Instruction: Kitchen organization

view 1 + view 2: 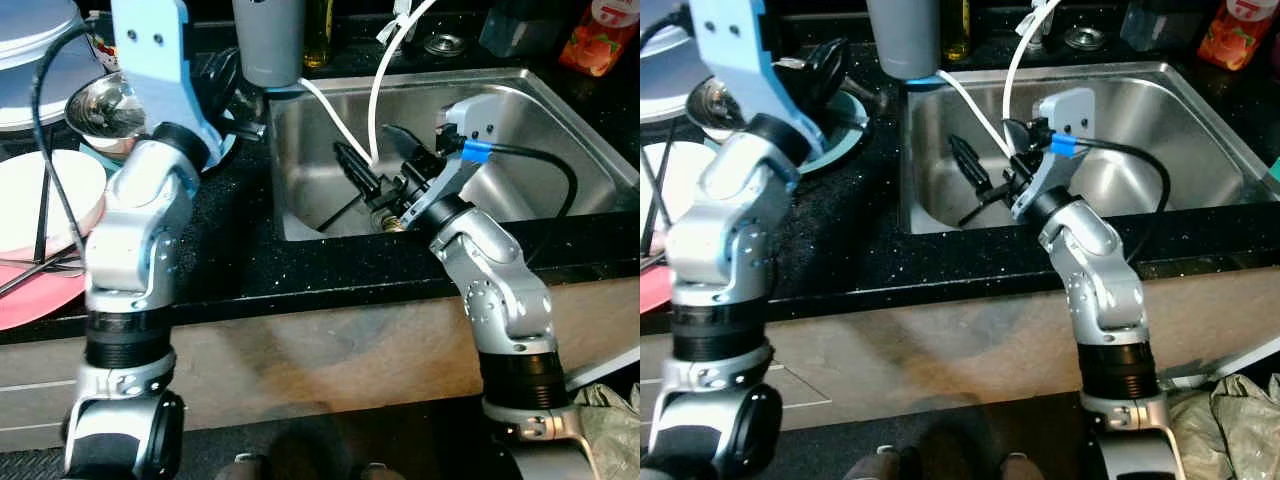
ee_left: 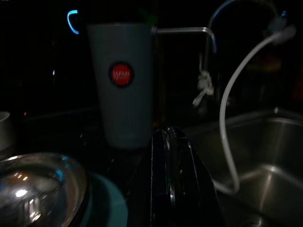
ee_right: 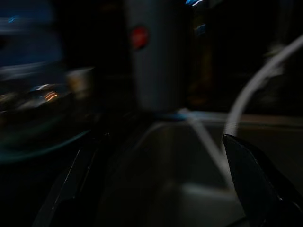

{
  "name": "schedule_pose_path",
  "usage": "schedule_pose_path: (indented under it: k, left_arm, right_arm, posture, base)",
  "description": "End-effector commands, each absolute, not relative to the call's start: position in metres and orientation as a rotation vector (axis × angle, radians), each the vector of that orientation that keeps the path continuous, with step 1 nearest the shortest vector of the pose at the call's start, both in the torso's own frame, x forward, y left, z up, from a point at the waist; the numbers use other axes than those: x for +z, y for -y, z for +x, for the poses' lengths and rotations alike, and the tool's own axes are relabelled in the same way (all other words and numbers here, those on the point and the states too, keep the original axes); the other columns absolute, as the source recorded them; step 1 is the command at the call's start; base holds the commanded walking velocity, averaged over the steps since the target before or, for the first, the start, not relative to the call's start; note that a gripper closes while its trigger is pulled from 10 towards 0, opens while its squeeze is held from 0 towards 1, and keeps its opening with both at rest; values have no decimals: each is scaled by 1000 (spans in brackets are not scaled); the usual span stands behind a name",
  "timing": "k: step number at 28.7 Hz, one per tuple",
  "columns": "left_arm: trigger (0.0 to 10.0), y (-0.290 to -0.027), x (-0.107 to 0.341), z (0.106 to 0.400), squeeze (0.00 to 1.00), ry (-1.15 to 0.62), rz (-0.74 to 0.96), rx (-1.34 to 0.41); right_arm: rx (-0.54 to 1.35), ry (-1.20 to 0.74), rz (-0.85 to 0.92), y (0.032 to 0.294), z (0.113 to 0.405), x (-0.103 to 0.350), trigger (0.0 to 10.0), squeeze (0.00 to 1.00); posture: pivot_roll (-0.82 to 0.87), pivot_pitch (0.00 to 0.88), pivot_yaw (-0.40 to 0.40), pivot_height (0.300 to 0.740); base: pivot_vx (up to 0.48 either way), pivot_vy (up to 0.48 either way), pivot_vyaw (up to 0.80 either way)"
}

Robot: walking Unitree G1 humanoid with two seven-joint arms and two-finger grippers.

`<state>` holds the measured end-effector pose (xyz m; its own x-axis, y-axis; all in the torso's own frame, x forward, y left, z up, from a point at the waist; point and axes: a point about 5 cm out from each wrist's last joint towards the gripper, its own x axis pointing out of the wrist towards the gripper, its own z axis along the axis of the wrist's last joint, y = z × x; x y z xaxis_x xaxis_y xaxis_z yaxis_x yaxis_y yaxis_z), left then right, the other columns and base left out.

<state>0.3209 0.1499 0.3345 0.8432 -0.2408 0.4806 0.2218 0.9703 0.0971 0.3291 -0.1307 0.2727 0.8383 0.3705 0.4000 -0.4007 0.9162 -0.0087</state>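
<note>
My right gripper [image 1: 362, 140] hangs open above the stainless sink [image 1: 540, 130], its two black fingers spread wide with nothing between them. A white hose [image 1: 378, 90] runs down into the sink just beside those fingers. My left gripper [image 2: 173, 184] is shut and empty, raised over the black counter by the sink's left rim. It points toward a grey tumbler [image 2: 120, 85] with a red round logo, standing at the sink's back left corner. A steel bowl [image 1: 105, 105] rests on a teal plate [image 2: 108, 201] right beside the left gripper.
A white plate [image 1: 45, 190] and a pink plate [image 1: 40, 295] with utensils lie on the counter's left. An orange juice bottle [image 1: 600, 35] and an oil bottle [image 1: 318, 30] stand behind the sink. A plastic bag [image 1: 610, 420] lies on the floor at right.
</note>
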Motion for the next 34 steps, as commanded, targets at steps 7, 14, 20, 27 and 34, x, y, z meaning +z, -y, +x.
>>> schedule_pose_path:
  k: [7,14,20,27,34]
  left_arm:
    - [0,-150,325,307,0,492,-34,-299]
    - [0,-157,324,282,0,591,-130,-355]
    - [0,-171,305,269,0,607,-252,-384]
    - [0,-175,286,264,0,548,-463,-421]
    - [0,-170,279,257,0,519,-492,-524]
  right_arm:
    - [270,502,83,134,318,278,10000,0]
    - [261,493,121,125,312,274,10000,0]
    - [279,432,283,119,310,269,10000,0]
    - [319,367,327,111,309,265,10000,0]
    - [368,319,390,101,307,263,10000,8]
  posture:
    - [11,190,19,740]
    - [15,186,21,740]
    - [14,182,18,740]
    - [8,181,20,740]
    - [11,178,16,740]
  base:
    - [0,0,0]
    - [0,0,0]
    - [0,0,0]
    - [0,0,0]
    - [0,0,0]
